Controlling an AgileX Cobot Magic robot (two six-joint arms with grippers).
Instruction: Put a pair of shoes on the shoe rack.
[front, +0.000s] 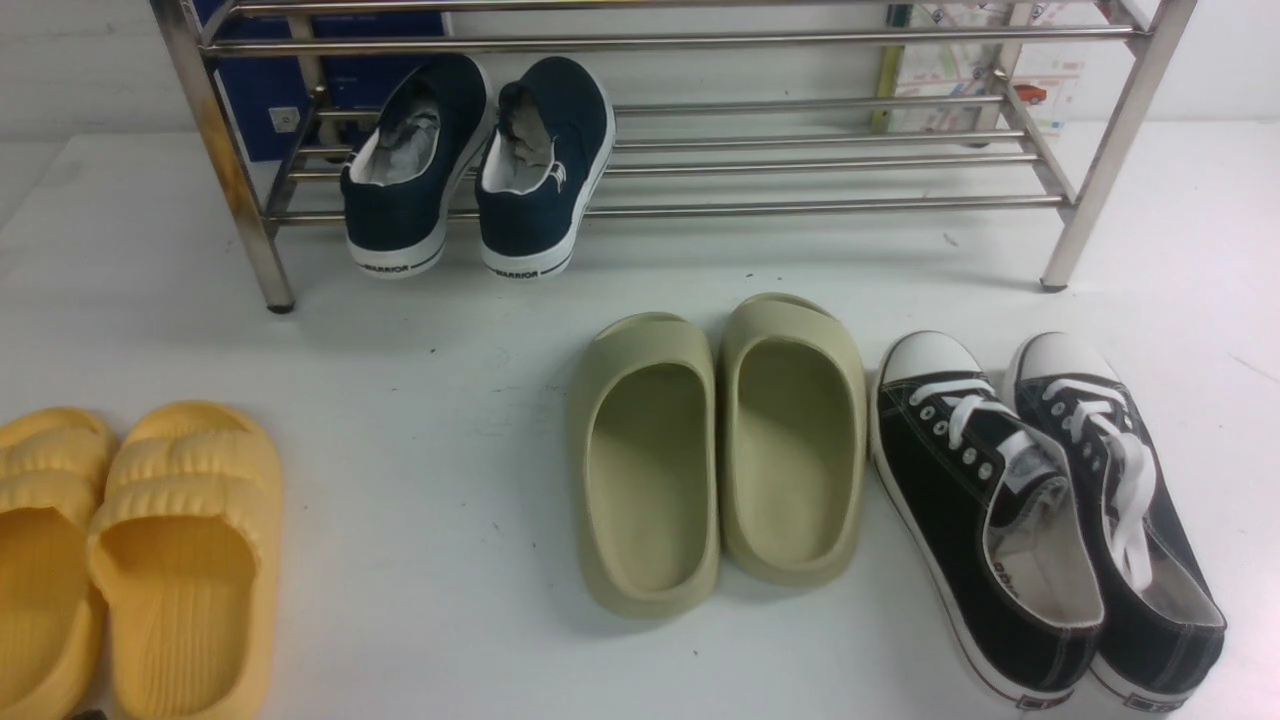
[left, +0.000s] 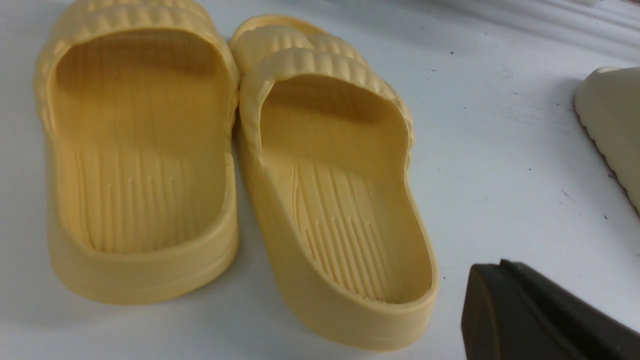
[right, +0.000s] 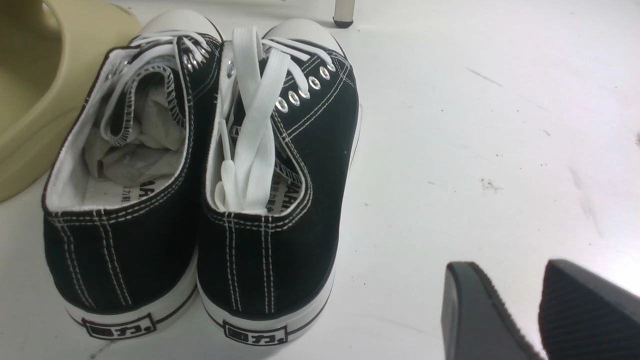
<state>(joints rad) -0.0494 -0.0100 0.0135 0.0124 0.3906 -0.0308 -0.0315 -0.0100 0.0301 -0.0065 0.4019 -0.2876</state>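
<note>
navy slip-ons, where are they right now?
In the front view, the navy slip-ons sit side by side on the shoe rack, on its lower tubes at the robot's left end, heels toward the camera.

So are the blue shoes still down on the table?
No, the blue shoes sit side by side on the lower bars of the shoe rack, heels facing the camera.

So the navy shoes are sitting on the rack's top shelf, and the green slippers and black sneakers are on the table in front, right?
Not quite. The front view shows the navy shoes resting on the lower bars of the rack, heels hanging over its front edge; the top bars are above them. The rest holds: green slippers and black sneakers sit on the table in front.
</note>
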